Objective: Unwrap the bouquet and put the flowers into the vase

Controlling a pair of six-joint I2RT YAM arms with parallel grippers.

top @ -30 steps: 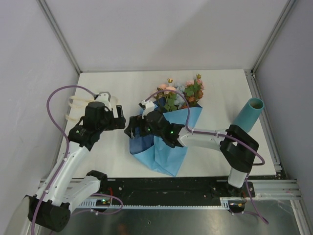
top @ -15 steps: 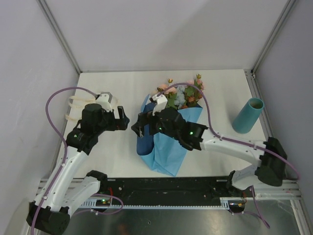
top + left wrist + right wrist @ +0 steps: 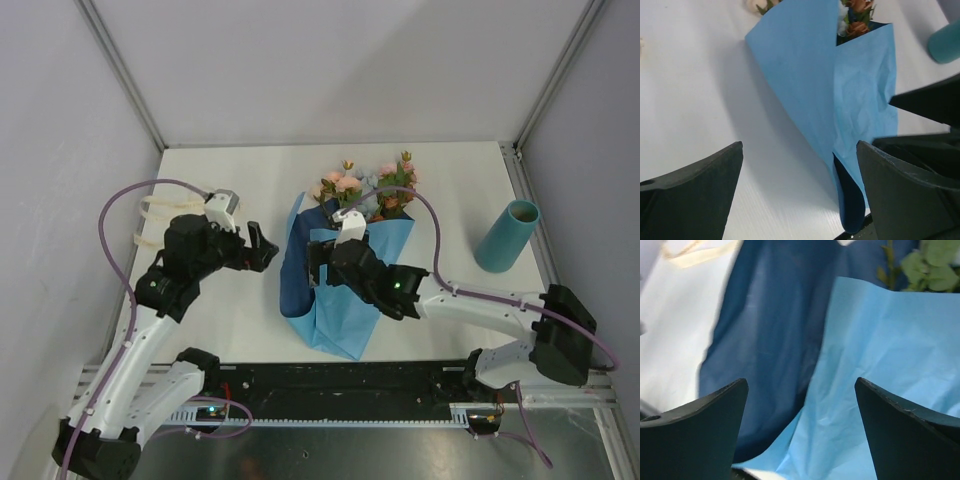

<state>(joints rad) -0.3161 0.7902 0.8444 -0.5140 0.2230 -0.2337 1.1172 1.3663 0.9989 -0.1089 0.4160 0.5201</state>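
Note:
The bouquet [image 3: 350,290] lies in the middle of the table, and its light blue paper [image 3: 840,90] is partly unfolded. A dark navy flap [image 3: 298,265] is turned out to the left. The flowers [image 3: 368,188] poke out of the far end, pink, orange and green. The teal vase [image 3: 506,238] stands at the right. My right gripper [image 3: 316,264] hovers open over the paper where navy meets light blue [image 3: 801,382], holding nothing. To the left of the flap my left gripper [image 3: 262,247] is open and empty above bare table [image 3: 800,150].
The cream ribbon [image 3: 155,215] lies loose near the table's left edge [image 3: 700,255]. The right arm [image 3: 930,105] crosses the left wrist view's right side. Grey walls enclose the table on three sides. A black rail runs along the near edge.
My right gripper has drawn back rightwards from the bouquet's left edge to over the paper, and the navy flap now lies open. The left gripper has edged right toward the bouquet.

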